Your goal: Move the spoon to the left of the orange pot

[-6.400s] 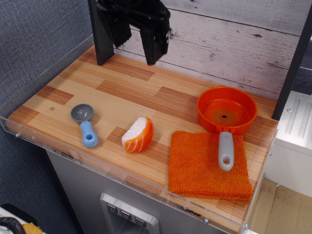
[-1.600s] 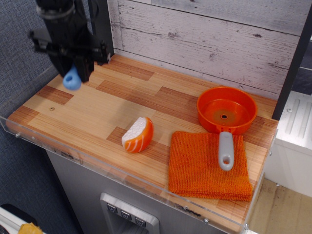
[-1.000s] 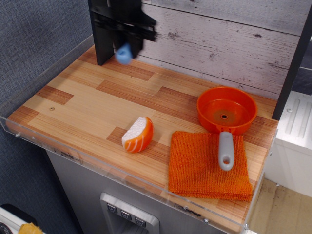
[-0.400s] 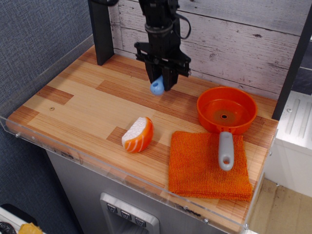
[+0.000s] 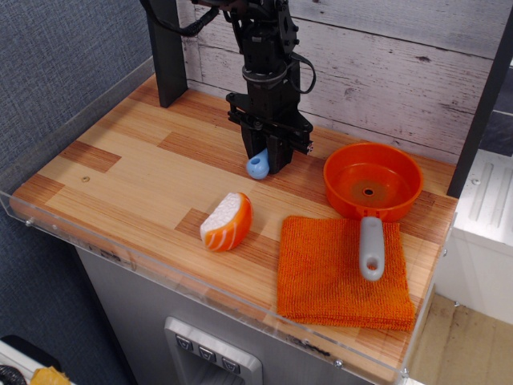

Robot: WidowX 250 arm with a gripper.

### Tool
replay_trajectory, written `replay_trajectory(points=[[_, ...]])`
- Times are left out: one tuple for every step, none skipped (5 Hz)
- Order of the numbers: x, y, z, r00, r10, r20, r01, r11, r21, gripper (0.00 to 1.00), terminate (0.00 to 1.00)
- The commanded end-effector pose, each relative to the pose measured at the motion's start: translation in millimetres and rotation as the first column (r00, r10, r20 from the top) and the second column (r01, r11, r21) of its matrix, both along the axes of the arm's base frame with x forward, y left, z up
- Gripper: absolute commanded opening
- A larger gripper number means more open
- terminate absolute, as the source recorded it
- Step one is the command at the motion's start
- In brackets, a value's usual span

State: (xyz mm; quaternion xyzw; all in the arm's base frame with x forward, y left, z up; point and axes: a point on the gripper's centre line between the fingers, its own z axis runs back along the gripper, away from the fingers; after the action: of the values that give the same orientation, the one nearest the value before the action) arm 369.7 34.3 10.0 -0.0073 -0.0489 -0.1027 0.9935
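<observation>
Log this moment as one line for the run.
hand: shut on spoon | spoon: low, left of pot | release: not yet

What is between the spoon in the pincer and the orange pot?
Nothing: only a bare strip of wooden counter separates the spoon, held by the pincer, from the orange pot, as the single view shows.

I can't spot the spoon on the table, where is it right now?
The spoon hangs in the gripper, jaws shut on it, only its blue handle tip showing, low over the wooden tabletop just left of the orange pot.
</observation>
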Motion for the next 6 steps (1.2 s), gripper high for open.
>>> replay_trajectory(points=[[-10,3,8,1.000,0.008,0.017,-0.008,1.000,0.018,1.00,0.00],[-10,2,9,1.000,-0.012,0.012,0.012,1.000,0.006,1.00,0.00],[-12,3,12,1.000,0.001,0.018,-0.001,1.000,0.008,1.00,0.00],[-10,6,16,0.999,-0.029,0.027,0.029,1.000,-0.007,1.00,0.00],[-2,17,44,0.988,-0.104,0.118,0.104,0.995,0.008,1.00,0.00],[2,23,73,0.975,-0.131,0.182,0.130,0.991,0.019,1.00,0.00]])
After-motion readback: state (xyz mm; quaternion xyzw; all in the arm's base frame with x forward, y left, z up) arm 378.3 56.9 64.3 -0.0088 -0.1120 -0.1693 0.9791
